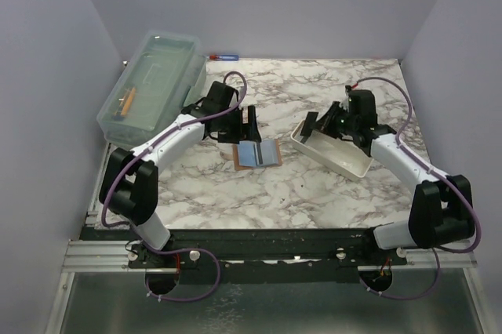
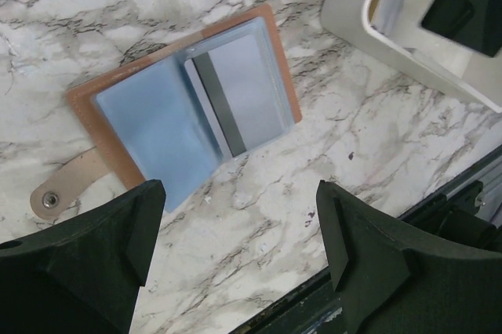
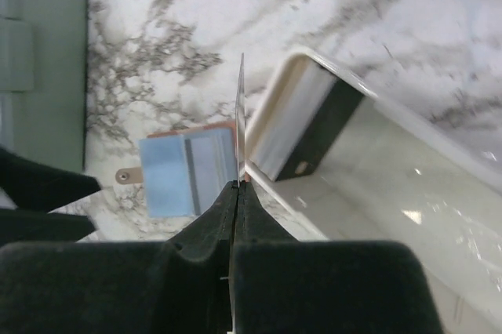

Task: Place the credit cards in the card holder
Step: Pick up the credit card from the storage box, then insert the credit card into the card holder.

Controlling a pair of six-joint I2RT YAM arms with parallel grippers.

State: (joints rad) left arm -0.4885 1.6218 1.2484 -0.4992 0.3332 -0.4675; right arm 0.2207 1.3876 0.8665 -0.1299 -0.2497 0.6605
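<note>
Showed white shells along the left arm [image 1: 169, 139] and right arm [image 1: 392, 152], broken by bulky black joint housings. Carried thin purple cables [image 1: 233, 74] looped beside each arm. Ended in matte black at the left gripper [image 2: 239, 228] and right gripper [image 3: 237, 186], with angular, faceted fingers [image 2: 94, 263].

We see a white marble-patterned tabletop [image 1: 314, 193] with grey veins, boxed in by plain pale lilac walls [image 1: 267, 5] on the left, far and right sides. A dark metal rail [image 1: 274, 240] runs along its near edge, under soft, even light.
</note>
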